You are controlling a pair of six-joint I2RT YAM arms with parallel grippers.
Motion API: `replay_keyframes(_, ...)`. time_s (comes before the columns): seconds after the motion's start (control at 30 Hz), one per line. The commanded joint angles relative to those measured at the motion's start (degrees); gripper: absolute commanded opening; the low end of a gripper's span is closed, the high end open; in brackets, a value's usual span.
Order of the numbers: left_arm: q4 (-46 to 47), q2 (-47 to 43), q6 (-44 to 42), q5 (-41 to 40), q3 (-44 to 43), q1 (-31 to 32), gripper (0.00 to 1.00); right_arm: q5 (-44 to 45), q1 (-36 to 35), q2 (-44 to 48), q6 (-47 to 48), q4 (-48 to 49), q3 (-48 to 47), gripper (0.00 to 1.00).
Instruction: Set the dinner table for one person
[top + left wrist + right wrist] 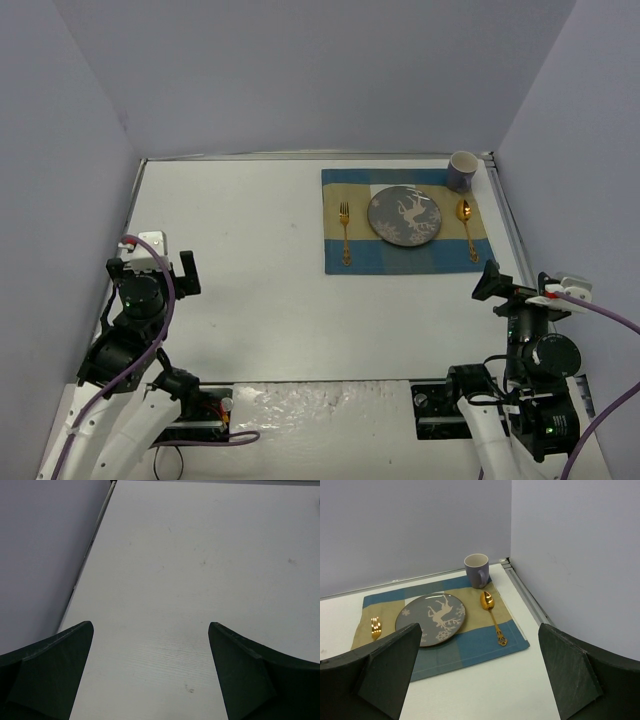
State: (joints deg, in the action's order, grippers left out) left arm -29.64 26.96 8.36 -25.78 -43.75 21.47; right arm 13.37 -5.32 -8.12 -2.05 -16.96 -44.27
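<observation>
Across the middle of the overhead view, the white worktop [240,230], edged with thin metal rails [300,155] and boxed in by pale grey walls [320,70] on three sides. In the upper right of that frame, flat on the worktop, a blue-and-tan striped placemat [400,258]. At the mat's centre, a round grey plate [405,217] with a white deer pattern. Just left of the plate in the frame, a gold fork [345,232], tines toward the top edge. Just right of the plate, a gold spoon [466,225], bowl toward the top edge. Both on the cloth and apart from the plate. At the mat's upper right corner, upright, a grey-lilac mug [461,170], close to the worktop's corner rails. At lower left of the overhead frame, the left arm [140,300], raised over bare worktop and well apart from the setting. In the left wrist view, left fingers [50,675] spread wide and holding nothing, with plain white surface between them and a rail running up the left of the frame. At lower right of the overhead frame, the right arm [535,350], near the right-hand rail and below the mat. In the right wrist view, right fingers [385,670] likewise spread wide and empty, framing the setting: plate left of centre, spoon beside it, mug behind, fork just above the frame-left finger.
</observation>
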Motion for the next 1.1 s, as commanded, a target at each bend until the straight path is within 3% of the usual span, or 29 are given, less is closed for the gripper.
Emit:
replay_keyframes(0.0, 4.1, 1.1, 0.1, 0.1, -1.7, -1.3, 0.97, -1.9, -0.4, -1.9, 0.8, 4.3, -0.6, 1.0)
replay_keyframes(1.07, 4.6, 0.6, 0.4, 2.5, -1.5, -2.0, 0.97, -3.0, -0.3, -1.4, 0.9, 4.4, -0.7, 1.0)
